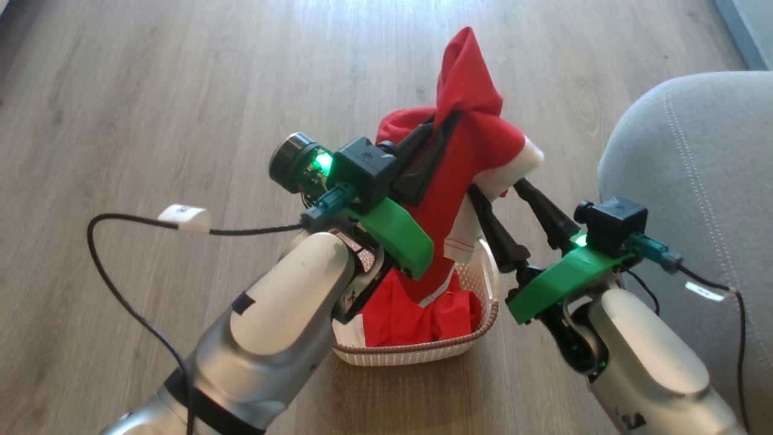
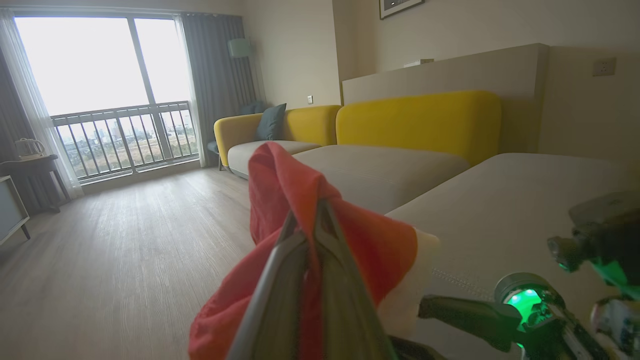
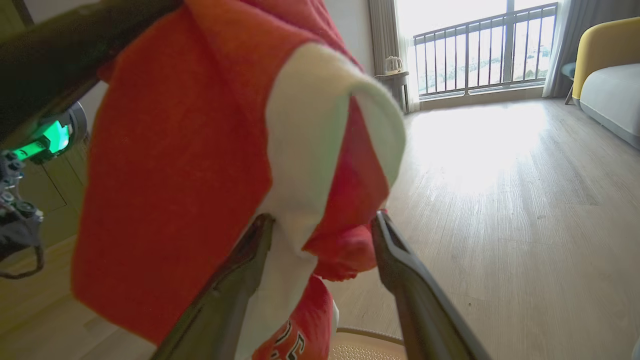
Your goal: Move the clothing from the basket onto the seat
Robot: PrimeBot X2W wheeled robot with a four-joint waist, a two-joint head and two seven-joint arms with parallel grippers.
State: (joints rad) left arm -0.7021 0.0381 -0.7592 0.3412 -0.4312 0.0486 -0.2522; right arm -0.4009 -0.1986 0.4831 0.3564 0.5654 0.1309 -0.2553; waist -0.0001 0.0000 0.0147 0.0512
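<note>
Left gripper (image 1: pixel 448 119): fingers pinched tight on the clothing (image 1: pixel 477 145), red with a white stripe, which hangs from its tips down into the basket (image 1: pixel 483 329) beneath.
Right gripper (image 1: pixel 502 192): fingers spread wide, a white-edged fold between them, not clamped.
Seat (image 1: pixel 694 157): just right of the right gripper.

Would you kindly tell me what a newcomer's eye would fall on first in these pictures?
The bright red clothing, pinched in the shut left gripper, hangs over the cream basket on the wood floor. The right gripper stands open at its white cuff, with the grey seat at the right edge.
</note>
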